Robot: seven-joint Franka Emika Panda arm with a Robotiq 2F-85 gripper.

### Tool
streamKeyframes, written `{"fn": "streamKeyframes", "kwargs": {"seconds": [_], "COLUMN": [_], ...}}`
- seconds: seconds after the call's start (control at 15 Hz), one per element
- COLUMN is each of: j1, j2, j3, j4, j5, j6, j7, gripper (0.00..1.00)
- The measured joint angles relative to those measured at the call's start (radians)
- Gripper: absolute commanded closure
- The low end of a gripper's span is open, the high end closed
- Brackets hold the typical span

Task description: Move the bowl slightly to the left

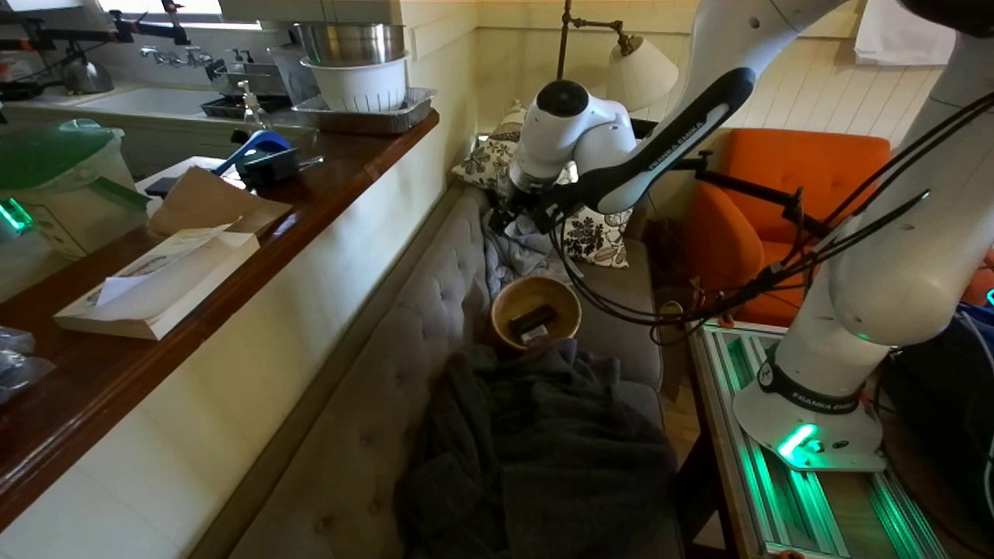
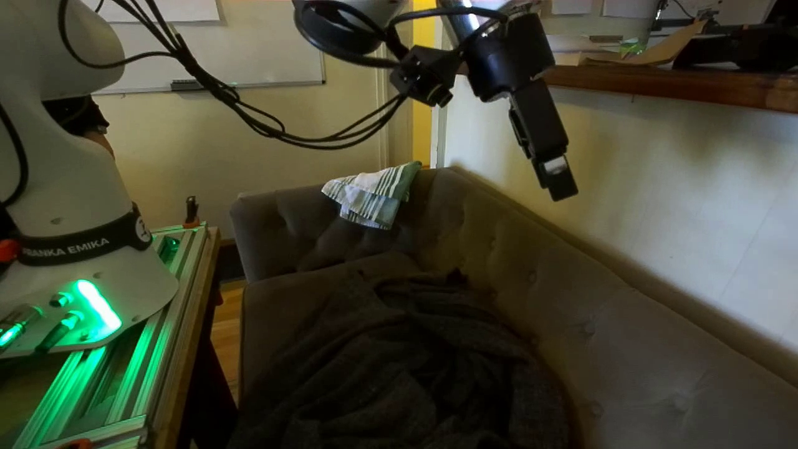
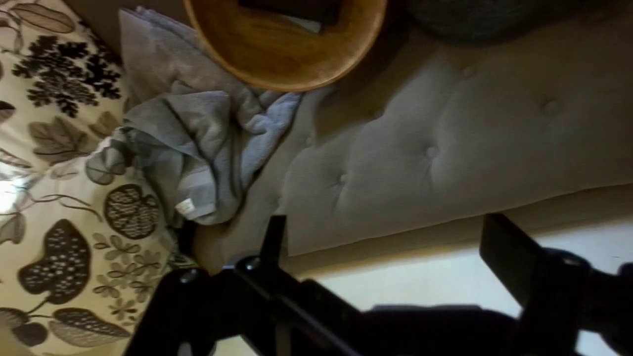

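I'm holding my tool [image 3: 384, 222] spread, pinching nothing, up near the sofa backrest [image 3: 474, 163] and well apart from the bowl [image 1: 536, 293]. Bowl's sitting mouth up on the sofa seat [image 1: 629, 341], between a grey cloth [image 3: 203, 133] and a dark blanket [image 1: 543, 450]; can't tell if it's touching either. It's holding a dark item [image 1: 532, 318], so I'm favouring a level slide over a tip. Spread's probably for pinching one side: full width is looking tight to straddle. Seat's likely giving underneath, so pressing down could be tilting it. Reckon I'm pre-grasp, needing to line up over the rim before shifting left.
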Motion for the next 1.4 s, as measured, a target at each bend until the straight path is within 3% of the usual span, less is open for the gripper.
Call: {"fn": "streamKeyframes", "kwargs": {"seconds": [0.27, 0.4, 0.93, 1.13, 1.4], "j1": [-0.038, -0.005, 0.037, 0.089, 0.118], "j2": [0.029, 0.047, 0.058, 0.106, 0.301], "j3": [-0.073, -0.131, -0.161, -0.187, -0.212], "j4": [0.003, -0.006, -0.008, 0.006, 0.067], "j5": [-0.312, -0.406, -0.420, -0.382, -0.336], "j6": [-0.101, -0.161, -0.186, -0.336, -0.478], "j7": [0.294, 0.412, 0.452, 0.469, 0.550], "gripper": [0.00, 0.00, 0.00, 0.00, 0.00]}}
